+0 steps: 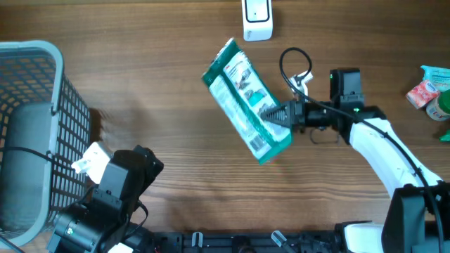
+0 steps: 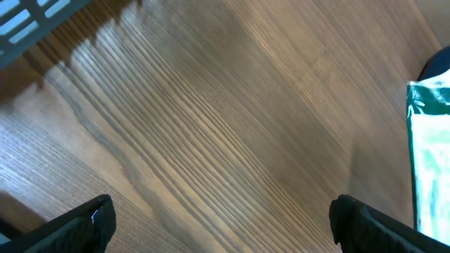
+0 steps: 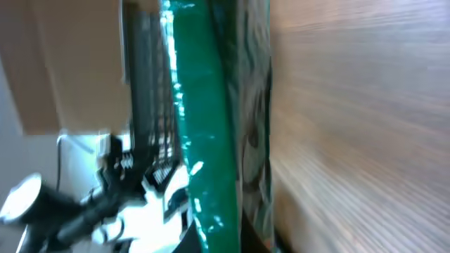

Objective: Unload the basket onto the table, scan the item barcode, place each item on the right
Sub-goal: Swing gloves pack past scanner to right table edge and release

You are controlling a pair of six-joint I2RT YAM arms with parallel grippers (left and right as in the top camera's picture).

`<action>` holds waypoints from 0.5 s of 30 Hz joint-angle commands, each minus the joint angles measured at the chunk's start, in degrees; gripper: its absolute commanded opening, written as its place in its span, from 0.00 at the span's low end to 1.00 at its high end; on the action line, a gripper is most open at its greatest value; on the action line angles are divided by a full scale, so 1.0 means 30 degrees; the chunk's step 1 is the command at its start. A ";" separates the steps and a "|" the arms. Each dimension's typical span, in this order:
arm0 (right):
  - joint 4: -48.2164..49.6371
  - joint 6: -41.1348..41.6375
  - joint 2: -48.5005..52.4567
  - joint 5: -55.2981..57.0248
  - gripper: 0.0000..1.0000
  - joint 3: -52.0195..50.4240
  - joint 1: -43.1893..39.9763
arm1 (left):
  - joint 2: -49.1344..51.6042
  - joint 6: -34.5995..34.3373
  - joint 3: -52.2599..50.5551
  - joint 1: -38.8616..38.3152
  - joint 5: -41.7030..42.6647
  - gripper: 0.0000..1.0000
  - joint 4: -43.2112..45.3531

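Observation:
The item is a flat green and white package point(image 1: 246, 102), held off the table at a slant in the middle of the overhead view, printed face up. My right gripper point(image 1: 280, 112) is shut on the package's right edge. In the right wrist view the package point(image 3: 211, 126) stands edge-on between my right gripper's point(image 3: 235, 242) dark fingers. My left gripper point(image 2: 221, 218) is open over bare wood with nothing between its fingers; the package's edge point(image 2: 429, 154) shows at the far right of that view. In the overhead view the left arm point(image 1: 119, 186) sits at the lower left.
A white scanner-like device point(image 1: 257, 20) stands at the table's far edge, above the package. A grey wire basket point(image 1: 28, 133) fills the left side. Small packets point(image 1: 429, 95) lie at the right edge. A black cable loop point(image 1: 295, 60) rises by the right wrist.

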 commanded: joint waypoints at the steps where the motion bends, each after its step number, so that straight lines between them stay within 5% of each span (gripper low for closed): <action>1: 0.4022 0.7839 -0.0503 0.2696 0.04 -0.0277 0.0015 | -0.0073 -0.0488 0.0080 -0.0124 -0.0393 1.00 -0.0459; 6: 0.7606 0.9887 -0.0495 0.2557 0.04 -0.0277 0.0066 | -0.0073 -0.0474 0.0073 -0.0124 -0.0393 1.00 -0.0947; 10: 0.8925 0.7045 -0.0503 -0.1632 0.04 -0.0277 0.0066 | -0.0073 -0.0474 0.0073 -0.0124 -0.0393 1.00 -0.0933; 13: 1.2852 0.2885 -0.0503 -0.6747 0.05 -0.0277 0.0066 | -0.0073 -0.0474 0.0080 -0.0124 -0.0393 1.00 -0.0940; 15: 1.5169 0.0729 -0.0495 -0.6827 0.05 -0.0284 0.0138 | -0.0073 -0.0474 0.0080 -0.0124 -0.0393 1.00 -0.0940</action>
